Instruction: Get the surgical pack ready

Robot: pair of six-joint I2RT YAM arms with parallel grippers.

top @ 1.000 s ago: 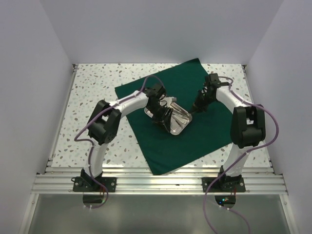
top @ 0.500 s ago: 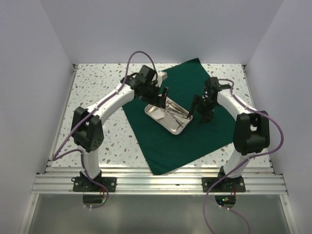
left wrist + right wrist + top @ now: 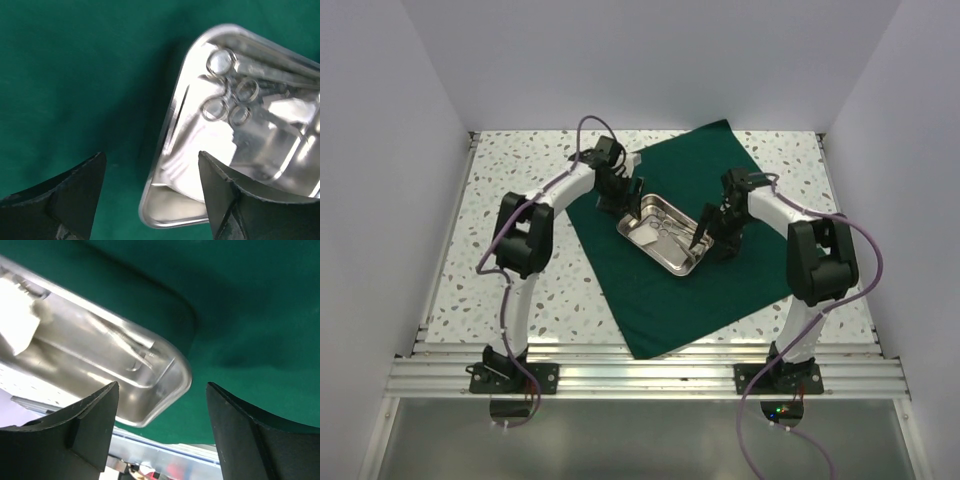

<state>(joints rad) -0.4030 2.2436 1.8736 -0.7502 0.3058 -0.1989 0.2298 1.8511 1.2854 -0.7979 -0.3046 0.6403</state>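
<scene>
**My two arms, seen through the cameras**

The two arms I drive are built alike. The left arm [image 3: 558,192] and right arm [image 3: 772,207] are glossy white tubular links joined by chunky black joint housings [image 3: 517,245]. A purple cable [image 3: 582,130] loops loosely off the left one. A second purple cable [image 3: 877,265] bows out from the right and trails below its foot. Each arm is bolted to a flat black base plate [image 3: 512,378]. The left pincer [image 3: 150,165] and right pincer [image 3: 162,390] have thick, matte black, wedge-shaped fingers [image 3: 75,192] with curved inner faces and pale-flecked edges.
</scene>
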